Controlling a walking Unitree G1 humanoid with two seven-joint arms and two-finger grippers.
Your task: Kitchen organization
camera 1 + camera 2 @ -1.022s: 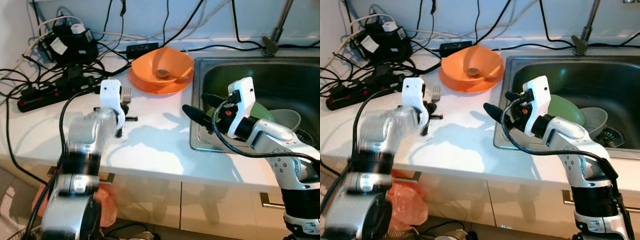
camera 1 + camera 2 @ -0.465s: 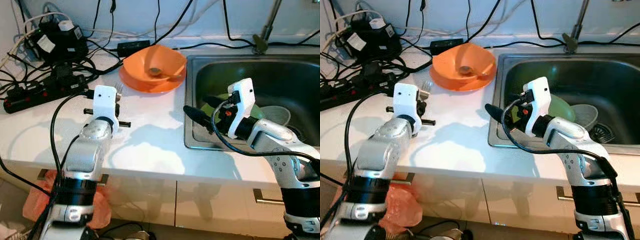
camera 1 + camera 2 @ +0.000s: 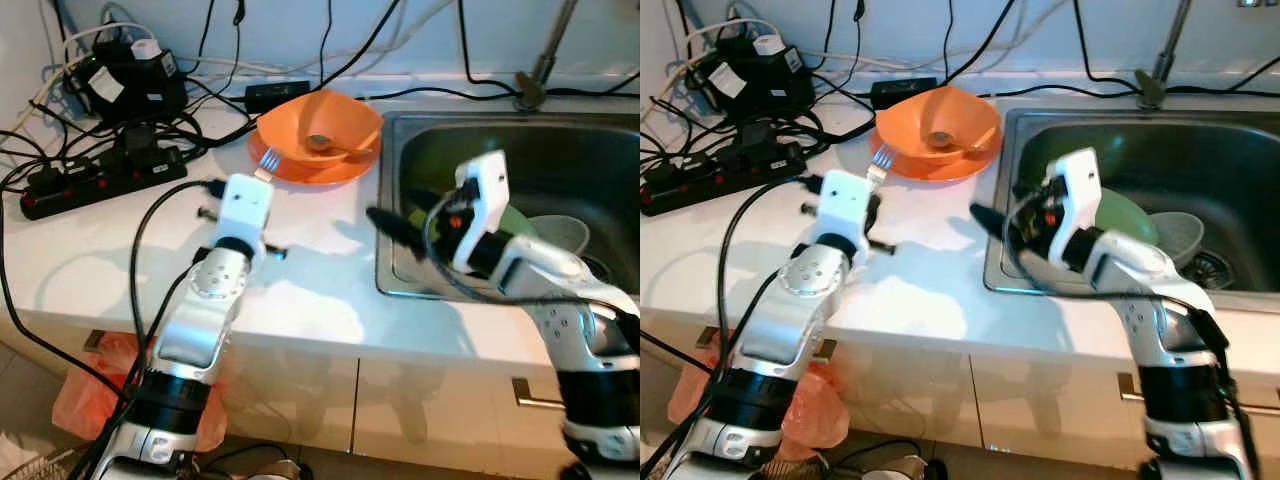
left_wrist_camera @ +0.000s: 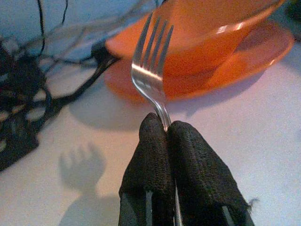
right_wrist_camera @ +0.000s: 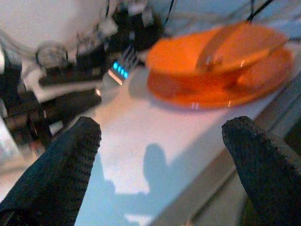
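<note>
One fork (image 4: 151, 70) was in hand: I had the left gripper (image 4: 169, 136) pinched tight on its handle, tines pointing up toward the orange bowl (image 3: 330, 122), which sat on an orange plate (image 3: 305, 165) on the counter (image 3: 310, 280) beside the sink (image 3: 400, 285). The tines hovered just short of the plate's near rim, clear of the counter. My right gripper (image 5: 164, 155) hung over the sink's left edge with its fingers spread wide and nothing between them. A spoon (image 3: 945, 140) lay in the bowl; a green dish (image 3: 1130, 215) and a pale bowl (image 3: 1180, 235) sat in the sink. I judged the tidying early: fork lifted but not placed, sink dishes untouched. Cables and a power strip (image 3: 100, 180) crowded the counter's left.
</note>
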